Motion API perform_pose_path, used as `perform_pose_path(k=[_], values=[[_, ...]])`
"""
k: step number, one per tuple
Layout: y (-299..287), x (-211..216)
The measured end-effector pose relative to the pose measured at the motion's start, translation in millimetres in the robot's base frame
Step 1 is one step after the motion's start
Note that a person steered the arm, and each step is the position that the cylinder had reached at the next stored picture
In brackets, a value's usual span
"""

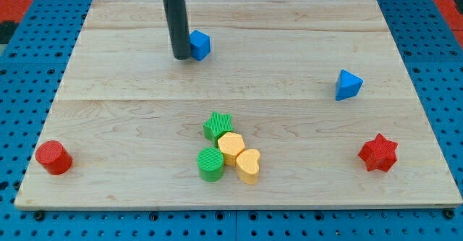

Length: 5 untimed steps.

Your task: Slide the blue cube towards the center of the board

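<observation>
Rod (pixel 177 24): upper end in view; the mount above it shows only as a sliver.

Blue cube (pixel 200 44), near the board's top edge: its left face is hidden behind the rod; contact with my tip (pixel 181 56) cannot be told.

Wooden board (pixel 239 89): all four corners in view.

Yellow hexagonal block (pixel 231 146), near the bottom edge: partly covered by the yellow heart (pixel 248 166).

Blue pegboard (pixel 22 67): cut off on every side.
</observation>
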State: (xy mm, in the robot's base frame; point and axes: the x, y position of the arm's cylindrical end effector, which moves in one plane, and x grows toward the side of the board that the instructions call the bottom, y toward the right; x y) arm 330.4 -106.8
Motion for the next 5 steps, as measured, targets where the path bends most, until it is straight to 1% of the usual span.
perform_pose_path(k=[1, 2, 3, 4, 5], values=[[19.8, -44.9], [71.3, -22.9], [74.7, 16.7], [82.8, 43.1], [167.1, 42.9]])
